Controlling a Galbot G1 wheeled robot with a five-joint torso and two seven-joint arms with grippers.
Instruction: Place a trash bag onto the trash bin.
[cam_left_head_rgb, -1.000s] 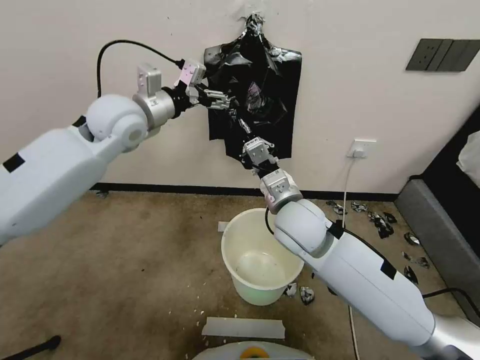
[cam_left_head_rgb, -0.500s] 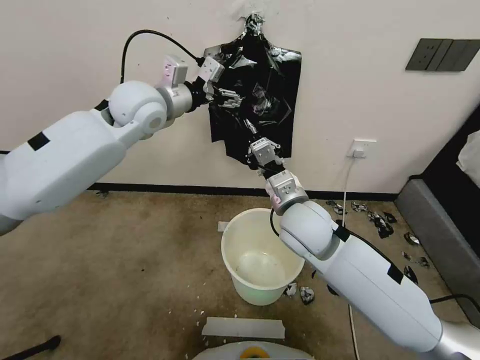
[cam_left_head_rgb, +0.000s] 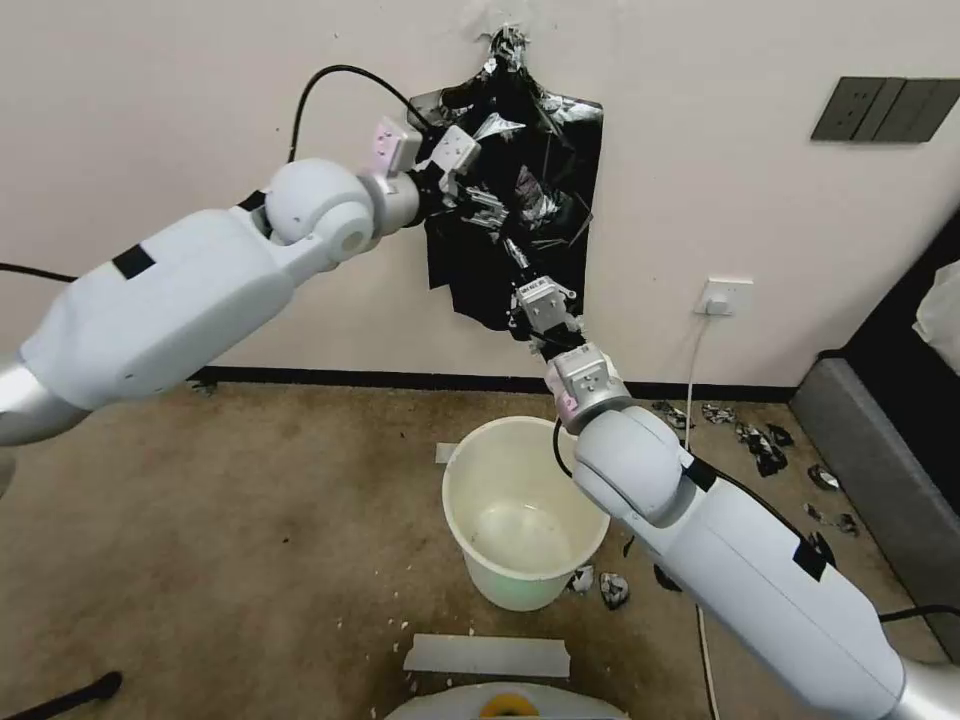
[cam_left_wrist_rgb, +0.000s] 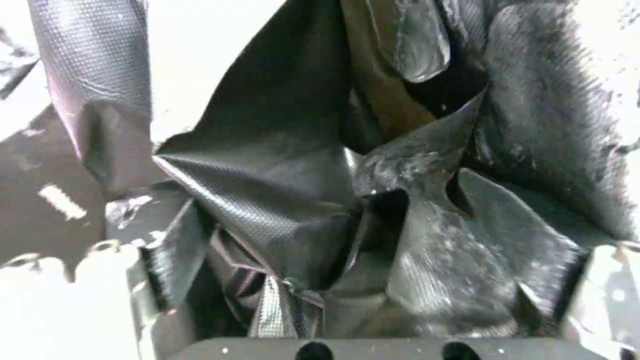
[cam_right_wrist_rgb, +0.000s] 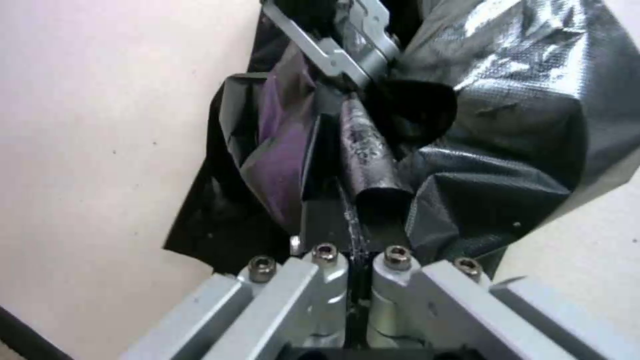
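**Peeling one bag from the wall bunch, both tools engaged.**
The right tool (cam_left_head_rgb: 527, 272), jaws pinched narrow on a twisted strand of the bag (cam_right_wrist_rgb: 365, 150), sits at the bunch's (cam_left_head_rgb: 560, 150) 6 o'clock edge; the left tool (cam_left_head_rgb: 488, 205), jaws spread wide with loose film (cam_left_wrist_rgb: 427, 240) between them, is pushed in at about 10 o'clock. The bin (cam_left_head_rgb: 470, 530) stands on the floor directly below, well apart from both and unlined. To do this step well, the left tool should probably close only on the front layer, and the right should draw down slowly along the wall: thin film is likely to tear, as the scraps (cam_left_head_rgb: 762, 445) at the bin's 2 o'clock suggest.
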